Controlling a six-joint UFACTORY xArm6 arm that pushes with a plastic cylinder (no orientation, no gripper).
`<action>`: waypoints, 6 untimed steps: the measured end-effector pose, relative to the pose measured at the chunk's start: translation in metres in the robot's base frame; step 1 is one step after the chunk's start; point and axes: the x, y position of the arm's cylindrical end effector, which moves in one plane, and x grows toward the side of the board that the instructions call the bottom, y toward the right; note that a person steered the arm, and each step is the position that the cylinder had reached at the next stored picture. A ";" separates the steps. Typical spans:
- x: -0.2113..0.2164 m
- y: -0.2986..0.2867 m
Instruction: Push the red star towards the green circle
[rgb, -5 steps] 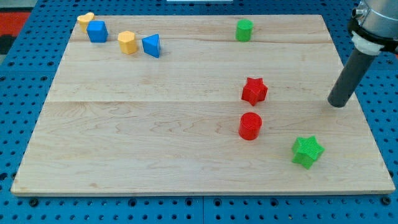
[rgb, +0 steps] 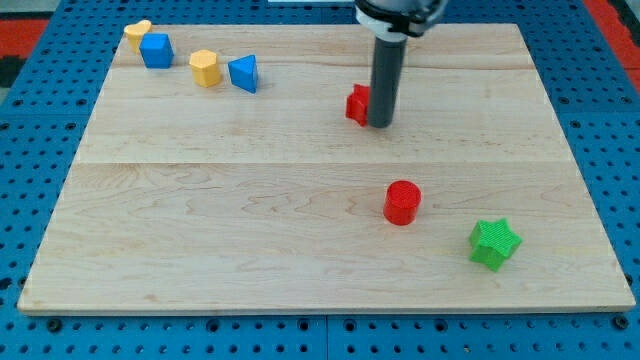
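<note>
In the camera view, my tip (rgb: 381, 124) rests on the wooden board (rgb: 300, 230), touching the red star (rgb: 356, 104), which peeks out just to the view's left of the rod and is partly hidden by it. The rod is a plain stick that grips nothing. The green circle cannot be seen. Below the star lie a red cylinder (rgb: 402, 202) and, further right, a green star (rgb: 494, 243).

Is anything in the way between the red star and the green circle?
I can't see the green circle now; my rod likely hides it. The red star sits pressed against the left side of my tip. No other block shows near the star.
</note>
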 end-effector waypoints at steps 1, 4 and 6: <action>-0.035 -0.021; -0.050 -0.067; -0.063 -0.025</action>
